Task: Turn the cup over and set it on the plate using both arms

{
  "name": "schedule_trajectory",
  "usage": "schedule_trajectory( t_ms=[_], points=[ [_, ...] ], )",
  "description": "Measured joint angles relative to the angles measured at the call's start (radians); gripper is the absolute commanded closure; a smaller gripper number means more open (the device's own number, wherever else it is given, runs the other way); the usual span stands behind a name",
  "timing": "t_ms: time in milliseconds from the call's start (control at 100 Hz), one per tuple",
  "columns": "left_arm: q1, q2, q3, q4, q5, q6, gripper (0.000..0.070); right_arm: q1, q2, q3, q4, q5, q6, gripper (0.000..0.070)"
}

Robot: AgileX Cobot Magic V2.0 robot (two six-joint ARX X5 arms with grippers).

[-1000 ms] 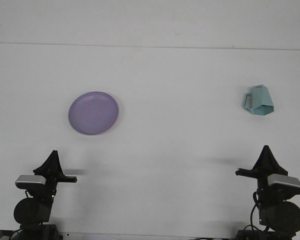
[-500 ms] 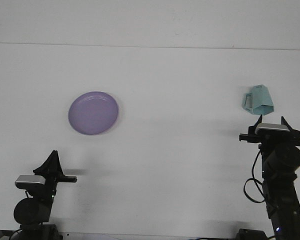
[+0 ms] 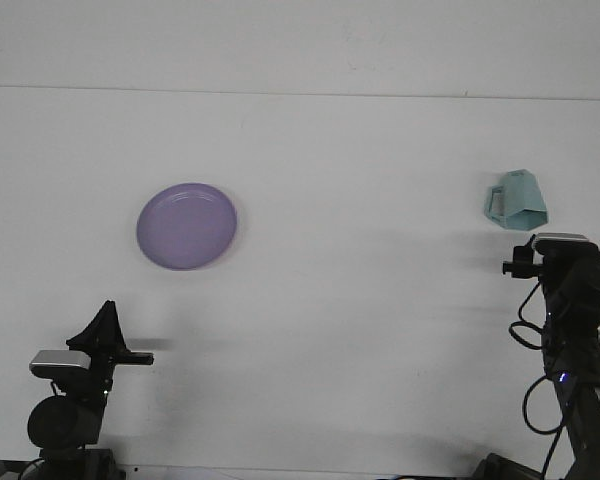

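A light teal faceted cup [image 3: 517,203] rests on the white table at the far right, its handle on the left side and its wider end toward me. A purple plate [image 3: 187,225] lies flat on the left half of the table. My right gripper [image 3: 558,244] is just in front of the cup and slightly to its right, a small gap from it, with the wrist camera on top. My left gripper [image 3: 107,310] stays low at the front left, well in front of the plate, its fingers meeting in a point and holding nothing.
The white table [image 3: 360,300] reaches back to a pale wall. The right arm's black links and cable [image 3: 565,380] rise from the front right corner. The left arm's base [image 3: 65,420] sits at the front left corner.
My right arm has come down from its rest pose and moved forward and to the right, ending close to the cup. The left arm, cup and plate have not moved.
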Motion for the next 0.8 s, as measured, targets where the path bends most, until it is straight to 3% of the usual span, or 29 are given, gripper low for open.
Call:
schedule_trajectory(
  t_ms=[420, 800],
  points=[
    [0.0, 0.0, 0.0, 0.0, 0.0, 0.0, 0.0688, -0.049, 0.328, 0.003, 0.421, -0.068, -0.054, 0.0196],
    [0.0, 0.0, 0.0, 0.0, 0.0, 0.0, 0.0688, -0.057, 0.542, 0.2, 0.429, -0.087, -0.126, 0.0196]
  ],
)
